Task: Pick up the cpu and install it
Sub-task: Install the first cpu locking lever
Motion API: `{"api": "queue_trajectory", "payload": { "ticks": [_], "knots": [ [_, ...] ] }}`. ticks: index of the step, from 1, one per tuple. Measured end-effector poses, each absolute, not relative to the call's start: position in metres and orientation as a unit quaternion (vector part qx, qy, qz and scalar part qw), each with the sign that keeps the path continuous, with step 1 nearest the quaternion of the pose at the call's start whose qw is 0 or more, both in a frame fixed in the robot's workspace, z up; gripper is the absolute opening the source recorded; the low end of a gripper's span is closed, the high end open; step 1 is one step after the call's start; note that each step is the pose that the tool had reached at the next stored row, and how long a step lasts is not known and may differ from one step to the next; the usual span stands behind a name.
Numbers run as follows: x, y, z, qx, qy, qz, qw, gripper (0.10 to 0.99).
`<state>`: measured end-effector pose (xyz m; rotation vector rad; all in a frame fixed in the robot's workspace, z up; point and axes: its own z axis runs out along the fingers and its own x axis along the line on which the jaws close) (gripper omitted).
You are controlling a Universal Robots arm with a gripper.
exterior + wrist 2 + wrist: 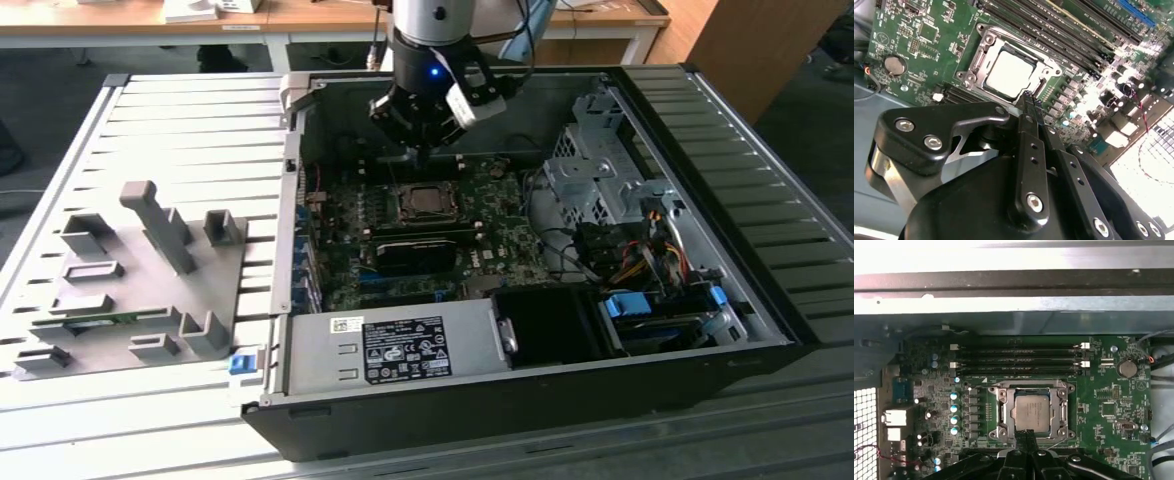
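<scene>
1. The cpu (1030, 410) is seen seated in the socket (1030, 387) on the motherboard (1114, 405), roughly mid-board, inside the open computer case (747, 300).
2. The gripper (1028, 98) is held just above the socket's edge, fingers clenched together on nothing.
3. A grey tray (80, 360) is parked on the table beside the case.
</scene>
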<state>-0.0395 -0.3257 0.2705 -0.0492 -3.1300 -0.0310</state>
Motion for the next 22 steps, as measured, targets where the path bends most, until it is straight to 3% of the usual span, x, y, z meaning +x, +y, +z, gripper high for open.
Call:
{"api": "queue_trajectory", "payload": {
  "ticks": [22],
  "knots": [
    [-0.082, -0.322, 0.264, -0.008, -1.000, -0.010, 0.005, 0.106]
  ]
}}
